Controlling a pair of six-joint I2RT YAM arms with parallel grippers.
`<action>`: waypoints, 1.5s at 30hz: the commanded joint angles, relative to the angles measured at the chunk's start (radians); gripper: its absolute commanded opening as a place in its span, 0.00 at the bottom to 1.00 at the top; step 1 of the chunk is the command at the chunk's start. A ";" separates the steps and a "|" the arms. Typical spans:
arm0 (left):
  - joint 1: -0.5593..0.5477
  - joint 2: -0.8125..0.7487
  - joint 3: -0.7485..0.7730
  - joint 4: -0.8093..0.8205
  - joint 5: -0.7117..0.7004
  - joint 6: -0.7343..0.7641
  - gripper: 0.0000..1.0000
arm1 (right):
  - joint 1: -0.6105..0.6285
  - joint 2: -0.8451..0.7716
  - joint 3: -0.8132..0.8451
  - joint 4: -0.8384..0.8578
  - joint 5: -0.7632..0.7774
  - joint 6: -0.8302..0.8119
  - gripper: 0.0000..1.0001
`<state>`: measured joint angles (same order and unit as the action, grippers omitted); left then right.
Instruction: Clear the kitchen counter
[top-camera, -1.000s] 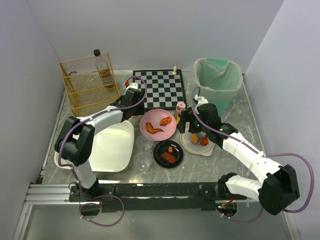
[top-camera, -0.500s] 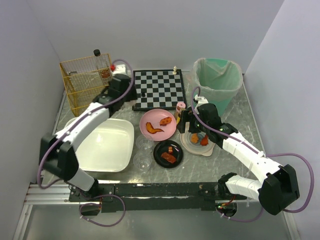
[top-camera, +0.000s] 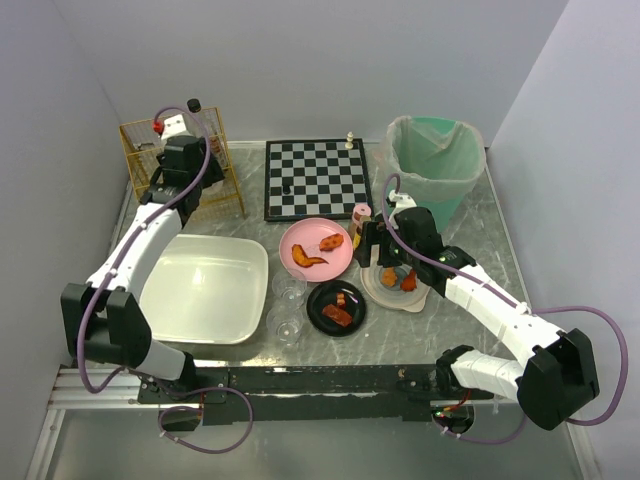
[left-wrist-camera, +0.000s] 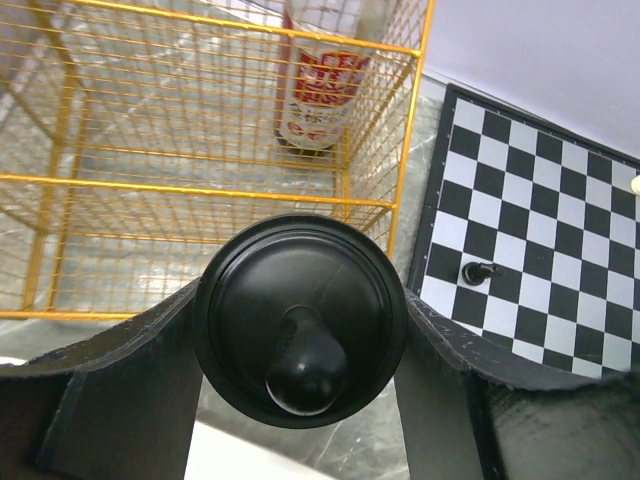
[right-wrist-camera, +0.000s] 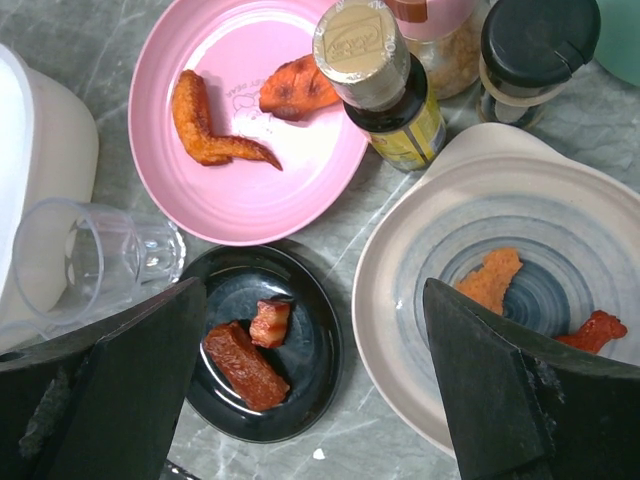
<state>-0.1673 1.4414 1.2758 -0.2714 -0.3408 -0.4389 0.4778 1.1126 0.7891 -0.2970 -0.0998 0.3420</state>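
My left pincer (left-wrist-camera: 300, 300) is clamped on a black lid with a knob on top (left-wrist-camera: 303, 372), one finger on either side of its round rim. Beyond its tips stands a yellow wire basket (left-wrist-camera: 200, 185), a bottle (left-wrist-camera: 320, 95) showing through the mesh, and the chessboard (left-wrist-camera: 540, 230) lies off to its right. My right pincer (right-wrist-camera: 310, 290) gapes wide, empty, above a white plate (right-wrist-camera: 312, 352), with a pink plate (right-wrist-camera: 230, 205) farther ahead. The kitchen counter (top-camera: 400, 335) lies beneath both pincers, showing grey between the dishes.

Print on red bottle label (left-wrist-camera: 322, 88), gold cap (right-wrist-camera: 360, 40) (both too blurred to read).
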 joint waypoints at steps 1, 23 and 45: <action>0.002 0.034 0.022 0.121 0.042 -0.001 0.10 | -0.005 -0.016 0.032 -0.007 0.014 -0.020 0.95; -0.008 0.200 -0.050 0.258 0.014 0.019 0.11 | -0.007 -0.010 0.024 -0.002 0.011 -0.024 0.95; -0.054 0.252 -0.104 0.244 0.033 -0.003 0.75 | -0.007 -0.007 0.027 -0.002 0.006 -0.023 0.95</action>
<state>-0.1852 1.7012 1.1763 -0.0212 -0.3656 -0.4133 0.4770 1.1110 0.7891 -0.3180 -0.0933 0.3237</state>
